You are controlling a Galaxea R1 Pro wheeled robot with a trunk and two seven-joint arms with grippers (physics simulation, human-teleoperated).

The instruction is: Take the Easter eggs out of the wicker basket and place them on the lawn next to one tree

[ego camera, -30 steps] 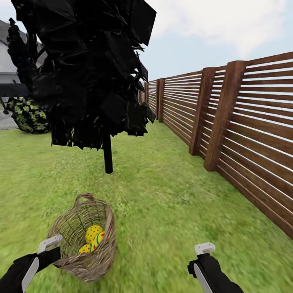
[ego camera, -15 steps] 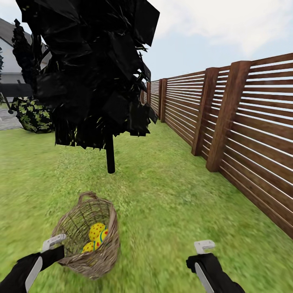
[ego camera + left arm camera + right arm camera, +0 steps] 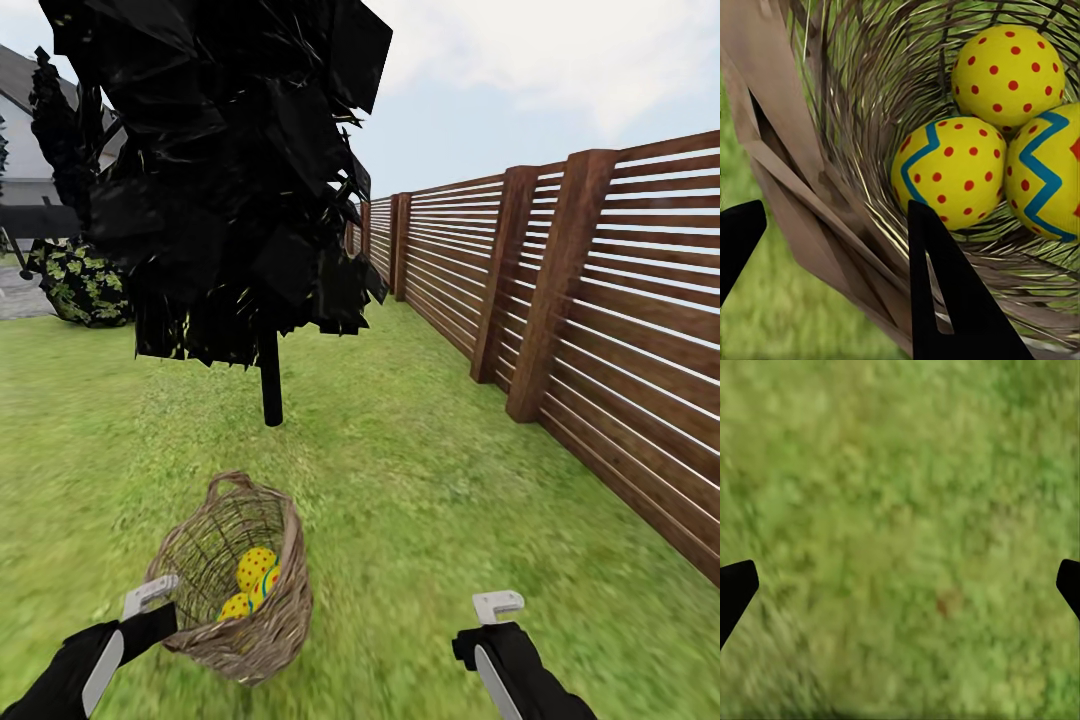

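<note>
Head view: the wicker basket [image 3: 240,578] is held up by the left gripper over the lawn [image 3: 420,480], low in the picture, left of centre, tilted so that its mouth opens up and back toward the robot while its small loop handle [image 3: 232,483] stands at the far rim, on the side facing the tree. Its long axis leans from the narrow base up to the wide rim. Inside lie the Easter eggs [image 3: 256,569], yellow with red dots and blue zigzag bands, bunched against the lower wall; in the left wrist view all three [image 3: 949,172] are seen pressed together, one plain dotted, two banded. The left gripper [image 3: 832,247] straddles the basket's near rim, one black finger [image 3: 945,292] inside the weave just beside an egg and the other [image 3: 739,232] outside over the grass, the fingers apart with the wall between them, holding it. The right gripper [image 3: 497,606] hangs well to the right over bare grass, its fingertips [image 3: 735,589] spread wide with nothing between them. Beyond the basket stands a dark, near-black tree [image 3: 215,170] on a thin black trunk [image 3: 270,380]. A brown slatted fence [image 3: 560,320] runs along the right, and a leafy bush [image 3: 80,285] sits far left before a house [image 3: 20,150].
</note>
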